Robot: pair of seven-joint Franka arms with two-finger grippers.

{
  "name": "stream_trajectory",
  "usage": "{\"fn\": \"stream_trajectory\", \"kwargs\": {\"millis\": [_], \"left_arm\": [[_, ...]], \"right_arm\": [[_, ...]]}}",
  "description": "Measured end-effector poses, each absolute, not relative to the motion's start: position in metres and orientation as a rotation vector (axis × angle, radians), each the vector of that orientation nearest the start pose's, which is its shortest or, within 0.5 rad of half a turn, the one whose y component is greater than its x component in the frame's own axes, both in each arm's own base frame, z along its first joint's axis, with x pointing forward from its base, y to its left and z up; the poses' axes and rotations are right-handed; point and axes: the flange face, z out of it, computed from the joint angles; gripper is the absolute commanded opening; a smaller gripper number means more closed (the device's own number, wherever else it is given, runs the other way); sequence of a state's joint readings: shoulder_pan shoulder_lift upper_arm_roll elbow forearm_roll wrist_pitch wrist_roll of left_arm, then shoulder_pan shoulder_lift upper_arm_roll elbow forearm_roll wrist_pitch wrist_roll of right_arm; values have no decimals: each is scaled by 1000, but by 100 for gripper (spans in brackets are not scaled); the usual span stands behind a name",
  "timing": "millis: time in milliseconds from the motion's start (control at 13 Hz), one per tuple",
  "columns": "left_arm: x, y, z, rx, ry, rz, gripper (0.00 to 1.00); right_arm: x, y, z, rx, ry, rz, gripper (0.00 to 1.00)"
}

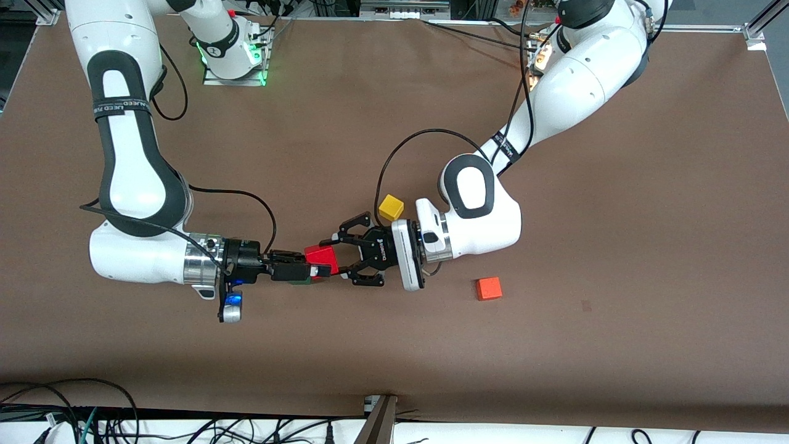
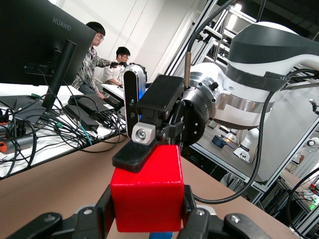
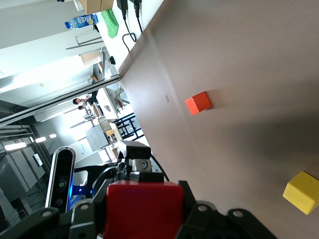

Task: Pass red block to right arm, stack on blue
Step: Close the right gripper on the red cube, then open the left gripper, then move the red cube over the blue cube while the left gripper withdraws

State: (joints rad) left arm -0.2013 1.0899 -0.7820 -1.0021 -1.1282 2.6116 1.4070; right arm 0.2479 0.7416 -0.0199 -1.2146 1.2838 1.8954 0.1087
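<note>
The red block [image 1: 322, 259] sits mid-frame, clamped by both the left gripper [image 1: 345, 256] and right gripper [image 1: 308, 269] (handover half done); release and stacking remain.

Your 2 white arms reach level toward each other over the middle of the worktop. The left arm's black linkage-finger gripper [image 1: 338, 254] and the right arm's slim black straight-fingered gripper [image 1: 315, 267] both have jaws clamped on the small red cube [image 1: 322, 257].

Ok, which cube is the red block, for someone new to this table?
Find mid-table, where the left gripper and right gripper meet, both shut on one cube. That is the red block: pure red and held aloft, unlike the orange cube lying on the table.
</note>
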Motion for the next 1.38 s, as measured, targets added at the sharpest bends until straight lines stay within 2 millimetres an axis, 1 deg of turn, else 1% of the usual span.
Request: {"fn": "stream_trajectory", "kwargs": {"millis": [307, 383, 460, 690, 843, 920, 1073, 1150, 1380], "left_arm": [[680, -464, 336, 1614, -728, 909, 0], [680, -464, 336, 1614, -728, 909, 5], [680, -464, 336, 1614, -728, 909, 99], [681, -463, 336, 1616, -725, 908, 100], [685, -457, 336, 1622, -717, 915, 100], [692, -447, 337, 1630, -706, 928, 100], [713, -412, 345, 1632, -706, 969, 100], [722, -395, 350, 1639, -748, 992, 100], [740, -352, 348, 1694, -871, 1035, 100]], "right_arm": [[725, 245, 379, -1936, 375, 277, 1], [725, 245, 379, -1936, 375, 278, 1], [725, 245, 379, -1936, 375, 277, 1], [727, 243, 383, -1935, 373, 267, 1], [728, 241, 385, -1934, 372, 261, 1], [728, 241, 385, -1934, 373, 261, 1], [729, 239, 383, -1955, 368, 256, 1], [728, 236, 381, -1994, 357, 250, 1], [728, 223, 374, -2220, 274, 200, 2]]}}
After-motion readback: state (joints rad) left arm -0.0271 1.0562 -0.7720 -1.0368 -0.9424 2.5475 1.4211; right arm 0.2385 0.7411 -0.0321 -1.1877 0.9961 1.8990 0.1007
